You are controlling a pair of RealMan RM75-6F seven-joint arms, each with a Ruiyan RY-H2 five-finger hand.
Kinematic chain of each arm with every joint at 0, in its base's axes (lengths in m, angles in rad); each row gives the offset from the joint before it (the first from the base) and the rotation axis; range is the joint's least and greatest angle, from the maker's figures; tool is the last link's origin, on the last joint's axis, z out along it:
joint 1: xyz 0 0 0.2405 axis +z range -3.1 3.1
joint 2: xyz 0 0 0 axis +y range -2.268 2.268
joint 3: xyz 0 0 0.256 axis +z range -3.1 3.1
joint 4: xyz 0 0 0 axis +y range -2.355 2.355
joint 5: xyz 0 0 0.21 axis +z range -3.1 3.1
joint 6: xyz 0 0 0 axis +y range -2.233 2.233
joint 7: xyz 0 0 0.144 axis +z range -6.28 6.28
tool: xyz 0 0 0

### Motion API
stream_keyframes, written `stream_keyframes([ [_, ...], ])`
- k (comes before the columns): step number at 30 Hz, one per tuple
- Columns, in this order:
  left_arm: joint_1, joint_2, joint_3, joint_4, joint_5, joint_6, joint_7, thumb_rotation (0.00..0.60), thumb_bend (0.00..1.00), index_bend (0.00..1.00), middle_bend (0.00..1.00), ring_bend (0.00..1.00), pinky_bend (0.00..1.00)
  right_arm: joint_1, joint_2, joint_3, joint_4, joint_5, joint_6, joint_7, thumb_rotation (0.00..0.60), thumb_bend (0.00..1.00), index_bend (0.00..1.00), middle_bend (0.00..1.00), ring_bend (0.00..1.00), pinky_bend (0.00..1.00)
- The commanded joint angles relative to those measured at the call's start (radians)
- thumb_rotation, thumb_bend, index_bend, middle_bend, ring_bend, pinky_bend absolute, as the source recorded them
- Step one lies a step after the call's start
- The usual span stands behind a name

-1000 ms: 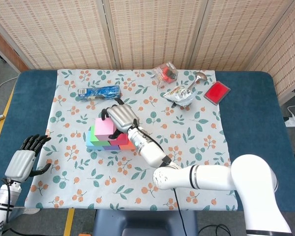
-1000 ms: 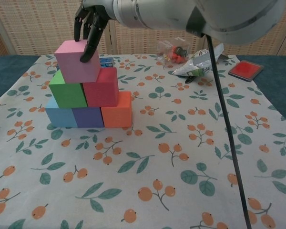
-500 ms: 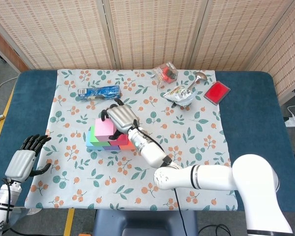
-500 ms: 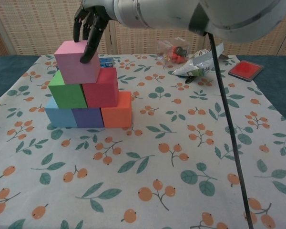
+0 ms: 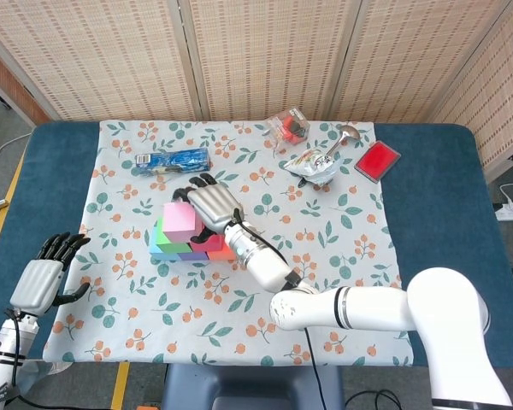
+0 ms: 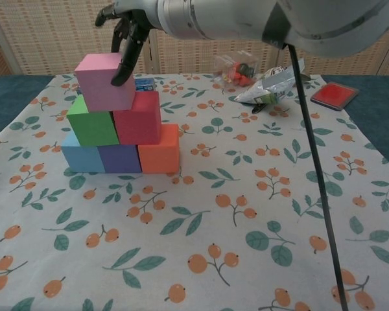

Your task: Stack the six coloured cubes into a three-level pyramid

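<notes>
The pink cube [image 6: 104, 81] tops the pyramid on the counter [image 5: 427, 205], all three levels built. The right hand [image 6: 126, 29], fingers apart, touches its side; letting go remains. The left hand [image 5: 41, 278] hangs open, empty.

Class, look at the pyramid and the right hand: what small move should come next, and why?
Probably lift the right hand straight up and clear. The pink cube already tops the green cube and red cube, so all three levels stand; one finger seems to touch pink.
</notes>
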Motion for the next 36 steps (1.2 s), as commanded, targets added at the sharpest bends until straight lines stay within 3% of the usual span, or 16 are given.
stream_keyframes([
  [1, 0.000, 0.001, 0.000, -0.002, 0.002, 0.002, 0.001, 0.600, 0.29, 0.13, 0.09, 0.00, 0.06, -0.002, 0.002, 0.000, -0.003, -0.001, -0.001, 0.003, 0.600, 0.07, 0.00, 0.24, 0.06, 0.00],
  [11, -0.008, 0.000, -0.001, 0.003, 0.009, -0.001, 0.007, 0.600, 0.29, 0.13, 0.09, 0.00, 0.06, -0.023, 0.036, 0.014, -0.047, -0.024, 0.022, 0.027, 0.600, 0.07, 0.00, 0.22, 0.06, 0.00],
  [18, -0.060, -0.008, 0.021, 0.056, 0.047, -0.083, 0.001, 0.600, 0.29, 0.13, 0.09, 0.00, 0.06, -0.131, 0.129, -0.007, -0.100, -0.057, 0.061, 0.094, 0.600, 0.07, 0.00, 0.14, 0.00, 0.00],
  [27, -0.156, -0.042, 0.014, 0.085, 0.072, -0.190, 0.026, 0.600, 0.29, 0.10, 0.06, 0.00, 0.06, -0.245, 0.047, -0.051, 0.057, -0.155, -0.006, 0.257, 0.600, 0.03, 0.00, 0.09, 0.00, 0.00],
  [36, -0.211, -0.064, 0.011, 0.070, 0.083, -0.230, 0.062, 0.600, 0.29, 0.10, 0.05, 0.00, 0.06, -0.267, -0.068, -0.043, 0.202, -0.238, -0.078, 0.347, 0.600, 0.03, 0.00, 0.06, 0.00, 0.00],
])
